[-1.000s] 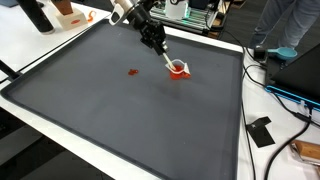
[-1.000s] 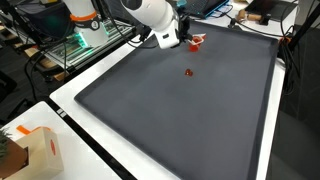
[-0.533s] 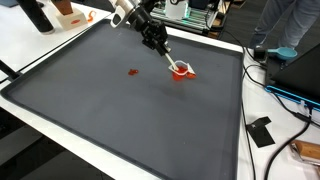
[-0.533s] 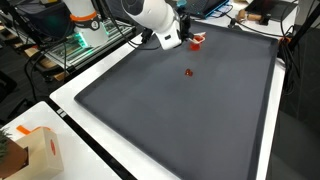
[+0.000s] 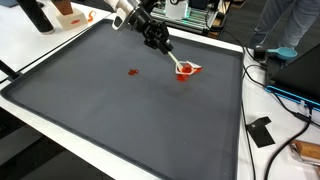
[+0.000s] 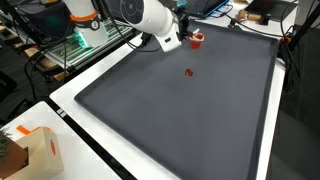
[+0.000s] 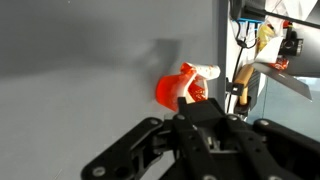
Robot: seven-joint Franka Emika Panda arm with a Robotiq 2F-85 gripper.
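Wrist view showed the gripper with its jaws drawn narrow, apparently closed on a thin white handle that led down to a small red cup; the contact itself was hidden by the fingers, so the grip could not be fully confirmed. The red cup sat on the dark mat near its far edge in both exterior views, and looked upright. A small red piece lay on the mat well apart from the cup, toward the middle. The cup appeared light, thin-walled and rigid, probably plastic, and likely to slide or tip on the mat under a light push. The handle offered the firmest hold; a grip close to the cup would have limited swing.
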